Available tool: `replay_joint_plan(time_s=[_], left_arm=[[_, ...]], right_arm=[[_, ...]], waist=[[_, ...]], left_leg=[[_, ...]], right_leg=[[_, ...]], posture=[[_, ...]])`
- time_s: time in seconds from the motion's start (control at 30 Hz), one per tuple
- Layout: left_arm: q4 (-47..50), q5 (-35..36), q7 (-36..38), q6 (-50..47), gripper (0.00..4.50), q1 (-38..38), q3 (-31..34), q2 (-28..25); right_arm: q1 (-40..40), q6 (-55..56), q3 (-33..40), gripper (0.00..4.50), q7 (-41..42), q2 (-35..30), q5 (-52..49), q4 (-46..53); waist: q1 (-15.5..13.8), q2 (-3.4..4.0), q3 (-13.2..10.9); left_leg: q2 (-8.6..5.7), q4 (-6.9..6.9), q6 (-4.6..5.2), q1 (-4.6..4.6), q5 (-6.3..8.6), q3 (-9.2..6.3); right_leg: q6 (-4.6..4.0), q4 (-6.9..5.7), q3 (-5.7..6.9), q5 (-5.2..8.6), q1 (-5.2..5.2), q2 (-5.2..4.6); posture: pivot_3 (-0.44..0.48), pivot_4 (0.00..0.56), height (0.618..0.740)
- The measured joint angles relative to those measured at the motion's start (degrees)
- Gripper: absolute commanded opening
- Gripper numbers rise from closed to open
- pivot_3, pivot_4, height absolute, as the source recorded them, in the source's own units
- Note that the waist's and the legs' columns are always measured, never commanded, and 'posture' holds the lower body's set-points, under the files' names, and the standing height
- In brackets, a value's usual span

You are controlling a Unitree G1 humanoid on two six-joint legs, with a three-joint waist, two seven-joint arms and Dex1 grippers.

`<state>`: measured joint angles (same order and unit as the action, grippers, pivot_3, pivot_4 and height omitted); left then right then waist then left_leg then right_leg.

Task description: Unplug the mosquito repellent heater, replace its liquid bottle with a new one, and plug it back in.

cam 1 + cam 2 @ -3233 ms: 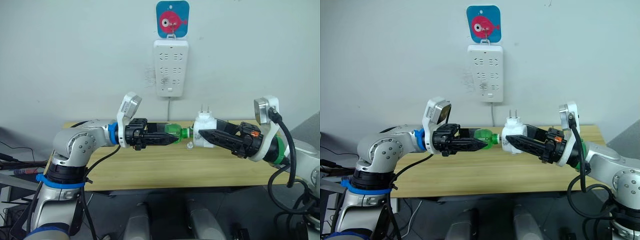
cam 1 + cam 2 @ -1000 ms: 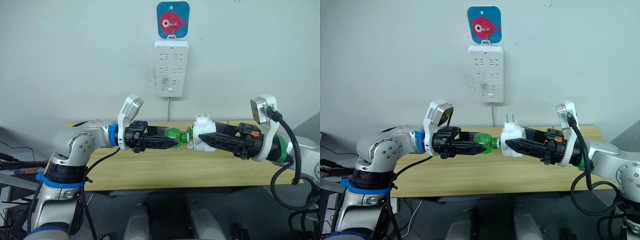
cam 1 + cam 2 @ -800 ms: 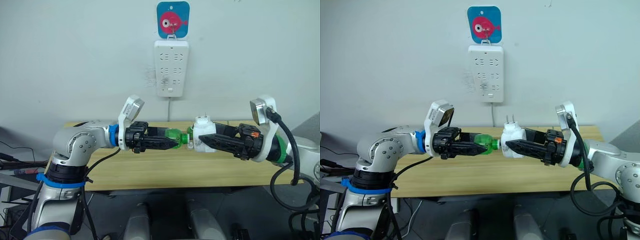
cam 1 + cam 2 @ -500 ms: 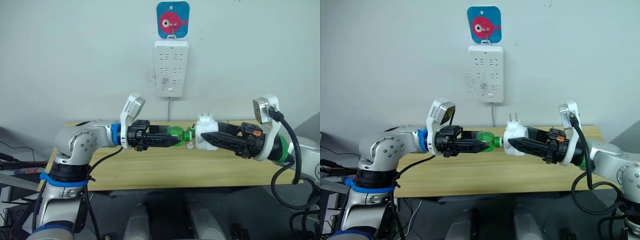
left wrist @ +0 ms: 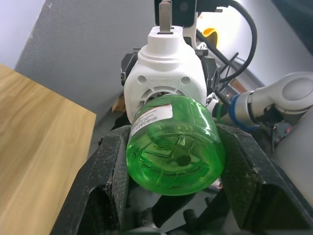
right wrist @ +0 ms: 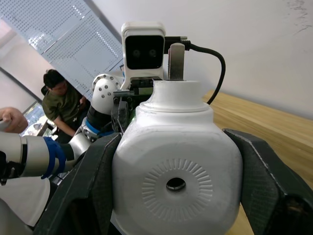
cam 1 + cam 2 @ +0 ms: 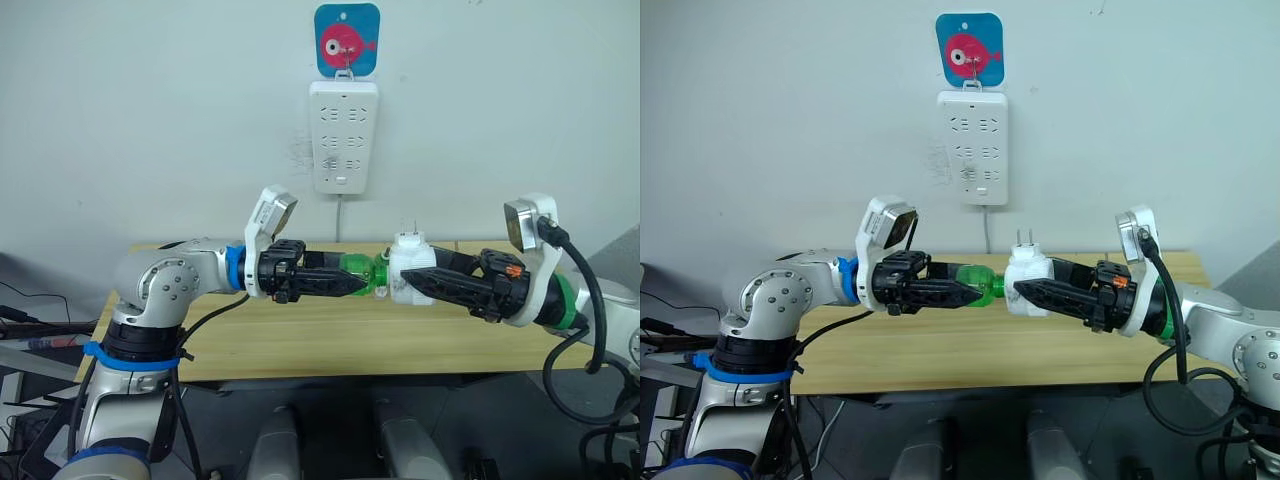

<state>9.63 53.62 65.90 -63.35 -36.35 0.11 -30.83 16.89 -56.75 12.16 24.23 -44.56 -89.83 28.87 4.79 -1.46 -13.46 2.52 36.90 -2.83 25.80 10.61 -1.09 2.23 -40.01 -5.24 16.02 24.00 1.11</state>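
Observation:
The white mosquito repellent heater hangs above the wooden table with its two prongs pointing up; my right gripper is shut on it. A green liquid bottle lies sideways with its neck at the heater's underside, and my left gripper is shut on the bottle. In the left wrist view the green bottle sits between the black fingers with the heater right behind it. The right wrist view shows the heater face-on with its round hole.
A long white power strip hangs on the wall above the table, under a blue hook plate with a red fish. A small clear cap-like piece lies on the table below the heater. A person shows in the right wrist view.
The left gripper has moved slightly right, bringing the bottle's neck up to the heater, while the right gripper has hardly moved. The left arm's elbow has shifted right. Both grips hold as before.

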Motion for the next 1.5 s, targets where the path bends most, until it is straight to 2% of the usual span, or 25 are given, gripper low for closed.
replay_joint_plan(time_s=[0.4, 0.83, 0.9, 1.0, 1.3, 1.5], left_arm=[[1.1, -3.5, 1.5, 7.5, 2.28, 0.7, -2.9, 0.9], [1.3, -5.0, 2.2, 10.6, 2.28, 1.5, -3.8, 1.0], [1.3, -5.8, 2.0, 11.6, 2.28, 1.5, -4.0, 1.5], [2.2, -6.5, 0.7, 12.9, 2.28, 1.4, -6.0, 4.4], [1.8, -6.3, -2.2, 12.8, 2.28, 1.0, -5.9, 5.6], [0.5, -6.0, -4.0, 12.7, 2.28, 0.5, -4.2, 6.3]], right_arm=[[0.6, 0.1, -1.1, 2.94, -3.0, -1.2, -4.3, 0.1], [2.0, -0.2, -2.9, 2.94, -7.0, -2.8, -7.8, -0.2], [2.6, -0.5, -3.3, 3.67, -7.5, -4.1, -8.4, -0.5], [3.5, -1.8, -6.8, 4.50, -8.0, -4.5, -8.5, 0.2], [3.4, -2.2, -7.7, 4.50, -8.9, -5.6, -6.7, 0.4], [0.8, -1.6, -7.8, 4.50, -6.7, -7.5, 4.4, 5.8]], waist=[[0.0, -0.02, 0.1], [0.0, -0.02, 0.1], [0.0, -0.03, 0.1], [-0.1, -0.06, 0.1], [0.0, -0.06, 0.1], [0.0, -0.06, 0.1]], left_leg=[[0.00, 0.00, 0.00, 0.01, 0.00, 0.02], [0.00, 0.00, 0.00, 0.00, 0.00, 0.01], [-0.01, 0.00, 0.00, 0.01, 0.00, 0.01], [-0.02, 0.01, 0.00, 0.01, 0.00, -0.01], [0.00, 0.02, 0.00, 0.00, 0.00, -0.01], [0.01, 0.02, 0.00, 0.00, 0.00, -0.02]], right_leg=[[0.01, 0.02, -0.02, 0.00, 0.00, 0.00], [0.01, 0.01, -0.01, 0.00, 0.00, 0.00], [0.01, 0.02, -0.02, 0.00, -0.01, 0.00], [0.01, 0.03, 0.00, 0.01, -0.03, -0.01], [0.03, 0.02, -0.02, 0.02, -0.03, 0.02], [0.20, 0.02, 0.00, 0.12, -0.02, 0.03]], posture=[[-0.106, 0.164, 0.740], [-0.102, 0.169, 0.740], [-0.102, 0.171, 0.740], [-0.101, 0.171, 0.740], [-0.106, 0.172, 0.740], [-0.108, 0.171, 0.740]])
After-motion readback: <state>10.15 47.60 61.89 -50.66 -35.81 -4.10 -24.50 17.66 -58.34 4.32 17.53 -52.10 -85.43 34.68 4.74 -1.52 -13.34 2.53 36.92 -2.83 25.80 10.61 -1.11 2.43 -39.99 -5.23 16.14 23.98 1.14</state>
